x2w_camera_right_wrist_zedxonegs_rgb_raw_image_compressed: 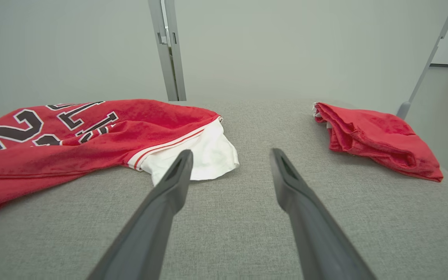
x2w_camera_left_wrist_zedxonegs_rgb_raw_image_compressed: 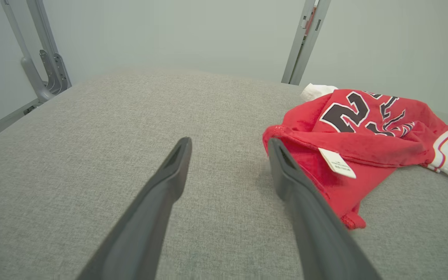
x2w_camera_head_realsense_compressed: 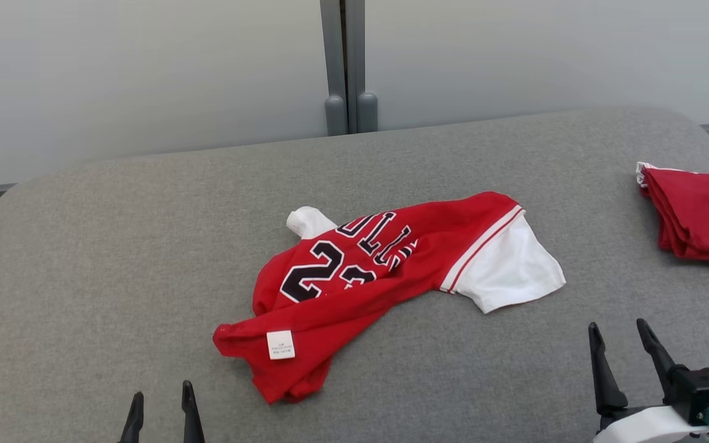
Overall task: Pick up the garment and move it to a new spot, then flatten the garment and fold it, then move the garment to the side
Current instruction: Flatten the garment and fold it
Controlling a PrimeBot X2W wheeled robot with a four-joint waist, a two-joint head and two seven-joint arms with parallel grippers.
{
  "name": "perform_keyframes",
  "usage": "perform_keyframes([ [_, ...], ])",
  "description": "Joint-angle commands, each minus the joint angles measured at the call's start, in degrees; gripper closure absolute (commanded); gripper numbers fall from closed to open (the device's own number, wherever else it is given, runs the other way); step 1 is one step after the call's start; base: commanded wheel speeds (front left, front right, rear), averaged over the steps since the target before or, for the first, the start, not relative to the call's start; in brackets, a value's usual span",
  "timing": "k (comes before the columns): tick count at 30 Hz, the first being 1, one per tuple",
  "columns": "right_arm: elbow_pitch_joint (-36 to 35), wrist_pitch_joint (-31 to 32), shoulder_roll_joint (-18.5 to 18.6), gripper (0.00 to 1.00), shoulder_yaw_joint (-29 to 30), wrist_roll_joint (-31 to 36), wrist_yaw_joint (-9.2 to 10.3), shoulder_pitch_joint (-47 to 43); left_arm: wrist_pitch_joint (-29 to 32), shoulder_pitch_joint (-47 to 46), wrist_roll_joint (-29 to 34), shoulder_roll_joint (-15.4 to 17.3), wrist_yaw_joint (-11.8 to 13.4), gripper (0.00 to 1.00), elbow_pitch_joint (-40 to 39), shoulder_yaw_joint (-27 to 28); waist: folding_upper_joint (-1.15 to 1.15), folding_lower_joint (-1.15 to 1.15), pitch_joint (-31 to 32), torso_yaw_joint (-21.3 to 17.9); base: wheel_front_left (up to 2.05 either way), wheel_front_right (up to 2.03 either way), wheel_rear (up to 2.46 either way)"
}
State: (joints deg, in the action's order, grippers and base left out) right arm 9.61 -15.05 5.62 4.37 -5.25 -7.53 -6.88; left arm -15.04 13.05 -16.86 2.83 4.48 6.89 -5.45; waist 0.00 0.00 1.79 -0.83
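Two tools stand empty, fingers apart: left gripper (x2w_camera_head_realsense_compressed: 163, 389), right gripper (x2w_camera_head_realsense_compressed: 616, 323). Crumpled garment (x2w_camera_head_realsense_compressed: 360, 289) lies at 1 o'clock of left, 10 o'clock of right. Pinch outer edges well apart, then lift

before me a grey fabric-covered table (x2w_camera_head_realsense_compressed: 114, 258); behind it, pale wall panels (x2w_camera_head_realsense_compressed: 145, 74) split by a grey post (x2w_camera_head_realsense_compressed: 347, 55).
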Motion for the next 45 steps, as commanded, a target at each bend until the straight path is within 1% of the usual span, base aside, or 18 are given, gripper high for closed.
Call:
perform_keyframes([
  [1,-0.19,-0.15,-0.27,0.00,-0.46,0.06,0.09,-0.79,-0.17,0.88,0.40,0.18,-0.50,0.00,0.04,0.47,0.00,0.00,0.31,0.38,0.00,0.00,0.00],
  [7,0.15,-0.15,-0.70,0.00,-0.59,-0.14,0.09,-0.58,-0.17,1.91,0.39,0.18,-0.65,0.00,-0.04,0.52,0.00,0.00,0.54,1.26,0.00,0.00,0.00],
  [13,0.38,-0.15,-0.28,0.00,-0.69,-0.31,0.09,0.00,-0.17,1.90,0.40,0.18,-0.80,0.00,0.17,-0.03,0.00,0.00,0.59,1.99,0.00,0.00,0.00],
  [26,0.64,-0.16,-0.26,0.00,-1.61,-0.36,0.09,0.71,-0.17,1.90,0.05,0.18,-0.48,0.00,-0.02,-0.31,0.00,0.00,0.65,2.24,0.00,0.00,0.00],
  [29,0.80,-0.16,-0.65,0.00,-1.90,-1.61,0.09,1.80,-0.17,1.32,0.87,0.18,-0.35,0.00,-0.37,-0.71,0.00,0.00,0.29,1.87,0.00,0.00,0.00],
  [31,2.23,-0.16,-0.81,0.00,-2.58,-4.00,0.09,3.18,-0.17,0.32,1.50,0.18,-0.13,0.00,-0.61,-1.24,0.00,0.00,-0.22,1.60,0.00,0.00,0.00],
  [32,3.22,-0.17,-0.17,0.00,-3.25,-4.66,0.09,4.41,-0.17,-0.16,1.89,0.18,-0.30,0.00,0.02,-1.75,0.00,0.00,-0.46,1.51,0.00,0.00,0.00],
  [34,5.11,2.18,1.54,0.00,-4.24,-5.91,0.10,7.55,-0.17,-1.35,3.13,0.44,-0.88,0.00,2.17,-3.21,0.00,0.00,-1.03,1.30,0.00,0.00,0.00],
  [36,6.40,6.22,2.91,0.00,-4.82,-6.76,0.09,11.00,1.58,-3.98,4.30,1.08,-0.58,0.00,3.27,-3.90,0.00,0.00,-1.70,1.29,0.00,0.00,0.00],
  [39,7.96,14.62,5.82,0.00,-6.70,-6.29,0.09,15.66,7.11,-7.39,5.88,1.94,-0.95,0.00,3.66,-5.75,0.00,0.00,-3.43,1.56,0.00,0.00,0.00],
  [41,8.89,19.64,7.29,0.00,-7.23,-6.36,0.09,18.80,11.51,-10.07,6.23,2.48,-1.35,0.00,3.41,-6.78,0.00,0.00,-4.69,1.83,0.00,0.00,0.00],
  [42,9.58,22.43,8.38,0.00,-8.39,-5.42,0.09,20.01,14.10,-11.47,6.59,2.74,-1.63,0.00,3.27,-7.45,0.00,0.00,-5.25,2.06,0.00,0.00,0.00],
  [45,10.74,27.39,9.51,0.00,-10.06,-5.13,0.09,23.21,19.37,-14.53,7.86,3.70,-1.92,0.00,2.70,-8.69,0.00,0.00,-6.70,2.43,0.00,0.00,0.00],
])
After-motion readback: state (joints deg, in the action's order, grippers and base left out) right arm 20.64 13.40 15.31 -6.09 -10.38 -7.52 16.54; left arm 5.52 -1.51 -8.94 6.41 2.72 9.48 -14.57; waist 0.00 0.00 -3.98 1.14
